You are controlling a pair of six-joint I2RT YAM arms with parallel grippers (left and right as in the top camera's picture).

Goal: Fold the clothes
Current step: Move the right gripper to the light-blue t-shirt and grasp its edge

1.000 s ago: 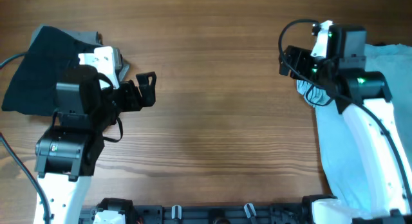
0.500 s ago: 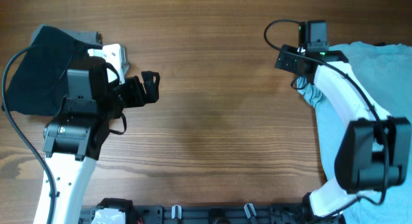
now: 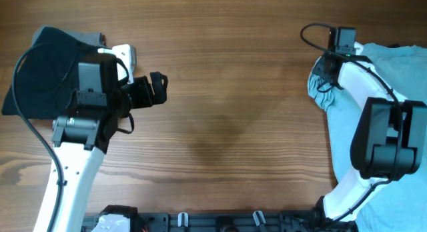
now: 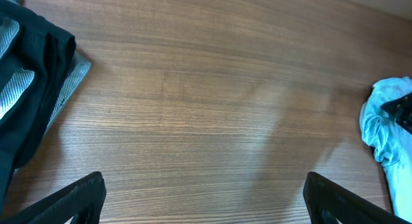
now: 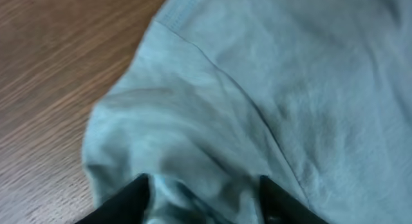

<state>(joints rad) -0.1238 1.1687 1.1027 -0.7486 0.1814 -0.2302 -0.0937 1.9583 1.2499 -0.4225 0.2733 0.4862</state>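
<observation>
The pale aqua T-shirt (image 3: 415, 79) lies crumpled at the table's right edge, partly under the right arm. My right gripper (image 3: 323, 77) is pressed down on its bunched left edge. In the right wrist view its fingers (image 5: 132, 201) are half closed and still apart, with a raised fold of the T-shirt (image 5: 290, 76) between them. A black garment with grey lining (image 3: 40, 65) lies at the far left. My left gripper (image 3: 157, 89) hovers beside it over bare wood, open wide and empty (image 4: 203, 198). The left wrist view also shows the black garment (image 4: 26, 69) and the T-shirt (image 4: 385, 127).
The wooden table (image 3: 227, 112) stretches between the two arms. A black rail with clips (image 3: 220, 222) runs along the near edge. Cables loop off both arms.
The right arm swung right and down onto the T-shirt's edge, and its jaws narrowed around a fold. The left arm shifted slightly and its gripper stays open.
</observation>
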